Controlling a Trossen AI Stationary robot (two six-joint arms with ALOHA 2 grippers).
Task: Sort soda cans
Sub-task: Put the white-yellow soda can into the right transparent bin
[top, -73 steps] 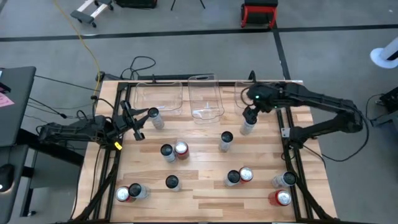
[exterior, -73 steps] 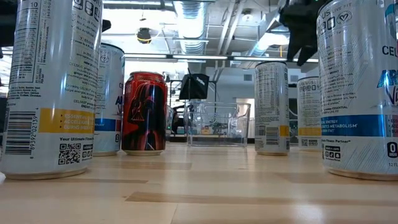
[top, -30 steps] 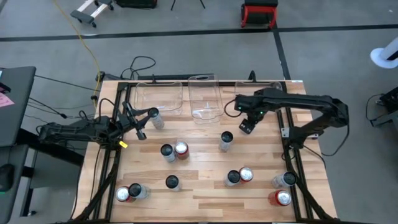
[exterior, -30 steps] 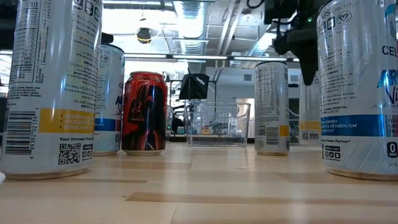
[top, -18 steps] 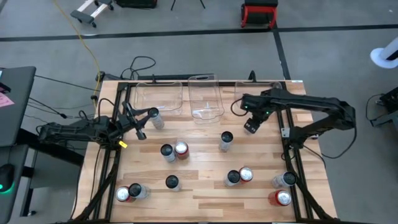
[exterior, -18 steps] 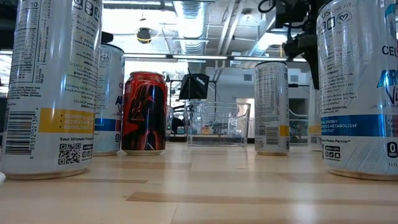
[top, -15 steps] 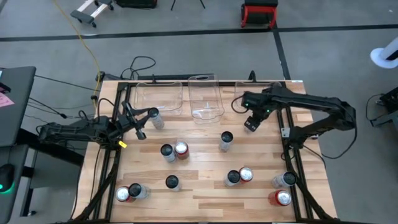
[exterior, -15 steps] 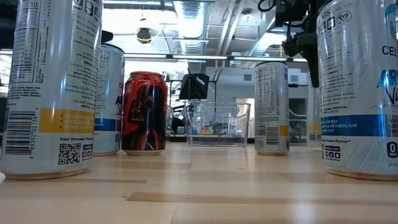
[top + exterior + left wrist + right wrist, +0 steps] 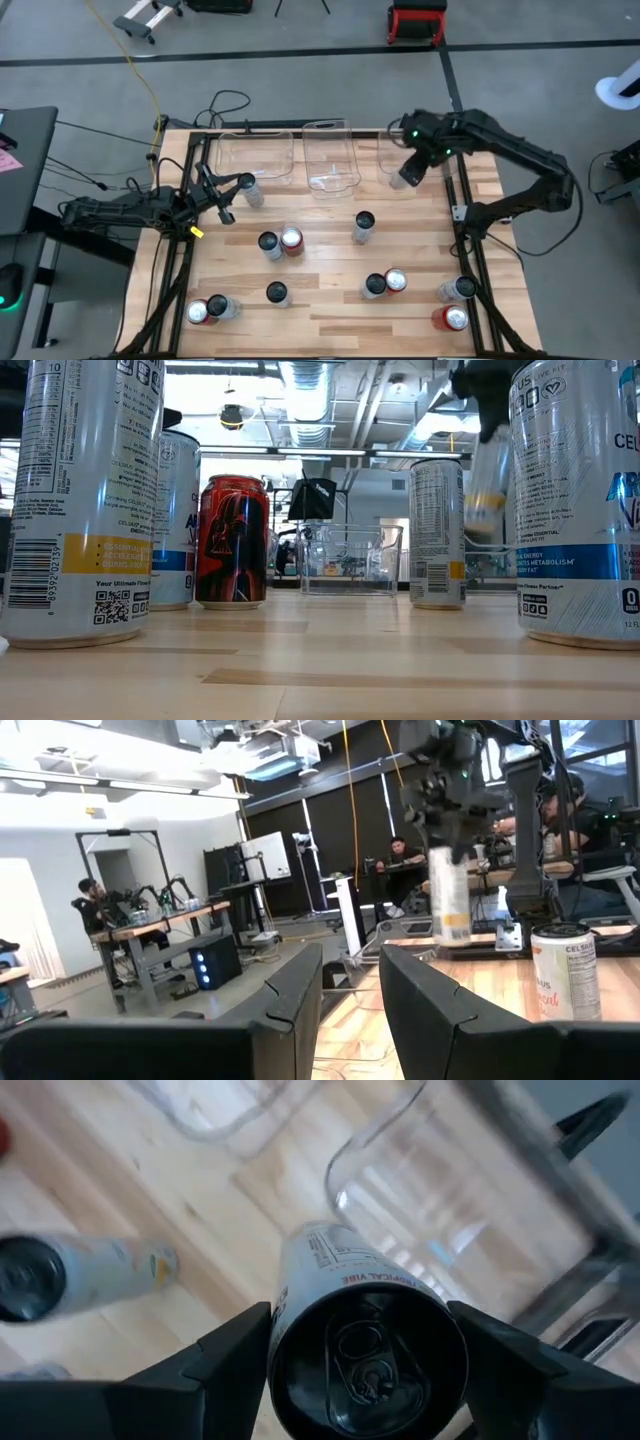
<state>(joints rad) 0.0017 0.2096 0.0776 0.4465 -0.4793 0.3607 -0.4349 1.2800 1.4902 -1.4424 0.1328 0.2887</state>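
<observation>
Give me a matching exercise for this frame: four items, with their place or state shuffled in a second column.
Items
1. right gripper
2. left gripper
3. red can
4. middle bin

States
A. stands on the table's near right corner
B. holds a silver can lifted at the rightmost bin
C. clear, at the far edge between two other bins
D. waits at the left edge beside a silver can

Pairs: 1-B, 2-D, 3-A, 4-C
</observation>
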